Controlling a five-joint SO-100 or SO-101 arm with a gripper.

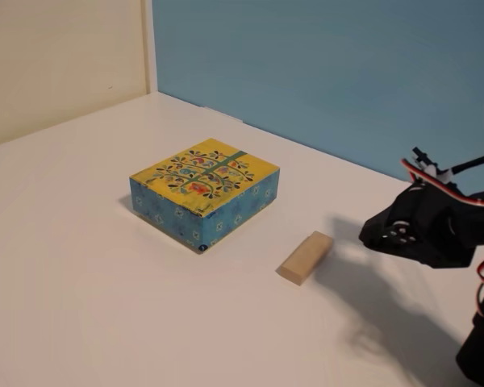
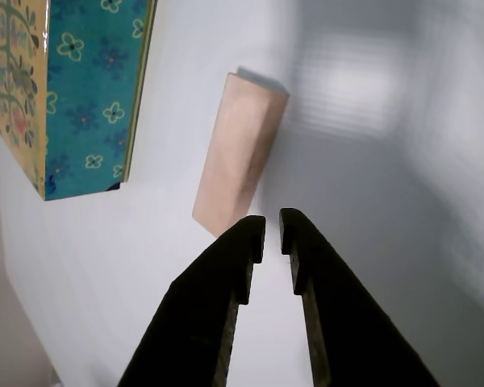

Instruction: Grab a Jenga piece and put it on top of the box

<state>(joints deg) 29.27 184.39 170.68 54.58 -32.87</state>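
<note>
The Jenga piece [image 1: 305, 257], a small light-tan wooden block, lies flat on the white table to the right of and in front of the box [image 1: 205, 187]. The box has a yellow top with a floral tree pattern and blue patterned sides. In the wrist view the Jenga piece [image 2: 239, 153] lies just ahead of my gripper [image 2: 272, 230], slightly to its left, with the box [image 2: 81, 97] at the upper left. My black fingers [image 2: 226, 274] stand almost together with a thin gap, and nothing is held. In the fixed view the arm [image 1: 423, 230] hovers right of the block.
The white table [image 1: 105, 306] meets a blue wall [image 1: 347, 64] at the back and a cream wall [image 1: 56, 56] at the left. Red, white and black cables [image 1: 436, 181] run over the arm at the right edge.
</note>
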